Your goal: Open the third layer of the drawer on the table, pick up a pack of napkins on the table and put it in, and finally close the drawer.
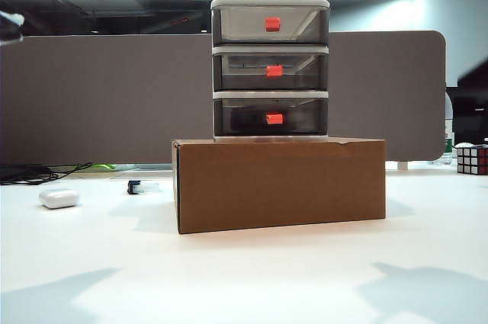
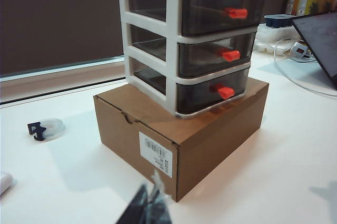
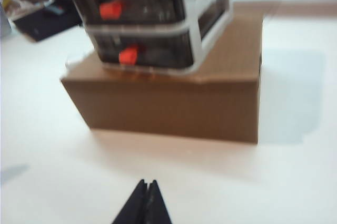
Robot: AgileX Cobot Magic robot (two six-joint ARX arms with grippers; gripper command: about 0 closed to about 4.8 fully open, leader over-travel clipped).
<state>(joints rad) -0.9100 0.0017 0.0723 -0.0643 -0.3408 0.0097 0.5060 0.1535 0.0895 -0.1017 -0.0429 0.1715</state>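
The drawer (image 1: 270,68) is one three-tier unit standing on one brown cardboard box (image 1: 279,184) in the middle of the table (image 1: 244,278). All three tiers are pushed in, each with one red-orange handle; the third layer (image 1: 271,117) sits lowest, just above the box top. The pack of napkins shows in no view. A white barcode label (image 2: 156,154) is stuck on the box's end; its print is too small to read. One small white rounded case (image 1: 59,198) lies on the table at far left, and one puzzle cube (image 1: 472,159) at far right. The left gripper (image 2: 150,203) and right gripper (image 3: 145,203) both hang over bare table near the box, fingers pressed together, holding nothing.
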